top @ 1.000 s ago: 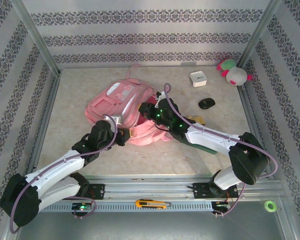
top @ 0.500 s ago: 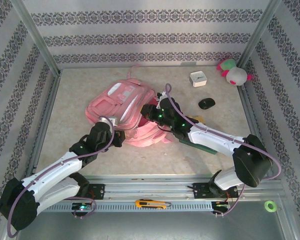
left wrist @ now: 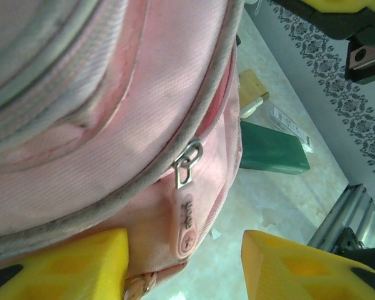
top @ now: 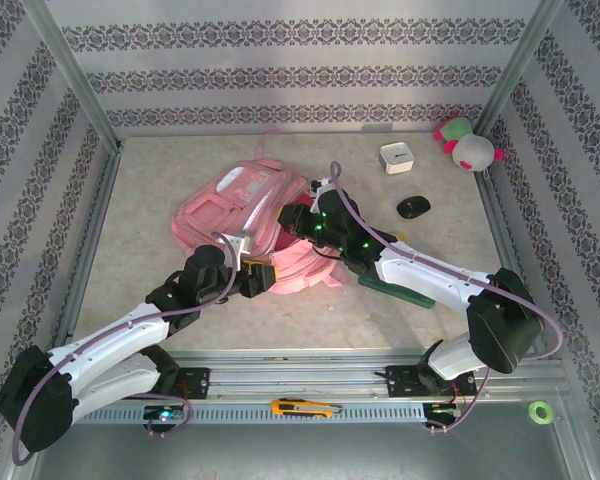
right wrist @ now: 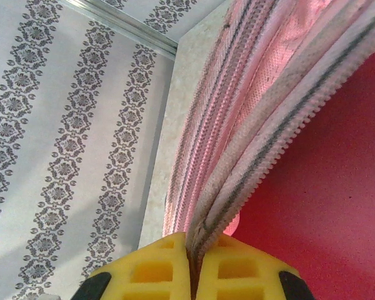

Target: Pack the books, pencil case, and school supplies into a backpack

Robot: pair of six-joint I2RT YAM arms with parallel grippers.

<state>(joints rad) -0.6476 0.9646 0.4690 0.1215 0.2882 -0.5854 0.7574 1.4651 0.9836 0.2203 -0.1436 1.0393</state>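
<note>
Two white-and-black robot arms work at a large soft pink fabric backpack (top: 242,208) with white patches. It lies on its side at the middle of the beige marbled worktop (top: 145,190), a little toward the left and far edges. The right gripper (top: 294,218) reaches in from the right, and in its wrist view (right wrist: 190,261) its yellow fingertips (right wrist: 153,272) are pinched tight on the bag's grey zip edge (right wrist: 262,169), with a red surface (right wrist: 325,206) beside it that cannot be identified. The left gripper (top: 252,276) sits at the bag's near side. In the left wrist view (left wrist: 184,265) its jaws stand apart, gripping nothing, and a silver metal zip pull (left wrist: 186,164) with a pink rubber tab (left wrist: 187,220) hangs in the gap, the tab just beside one yellow finger (left wrist: 69,262). A dark green book (top: 412,290) lies flat near the worktop's near edge, partly under the right arm, and a tan block (left wrist: 253,87) shows just beyond it in the left wrist view. A small white box (top: 396,158) and a black computer mouse (top: 413,207) sit toward the far right corner, where a pink-and-green plush toy (top: 467,146) rests at the right edge. A yellow utility knife (top: 300,407) lies on the metal rail in front of the arm bases, and a green tape roll (top: 540,410) lies off to its right.
</note>
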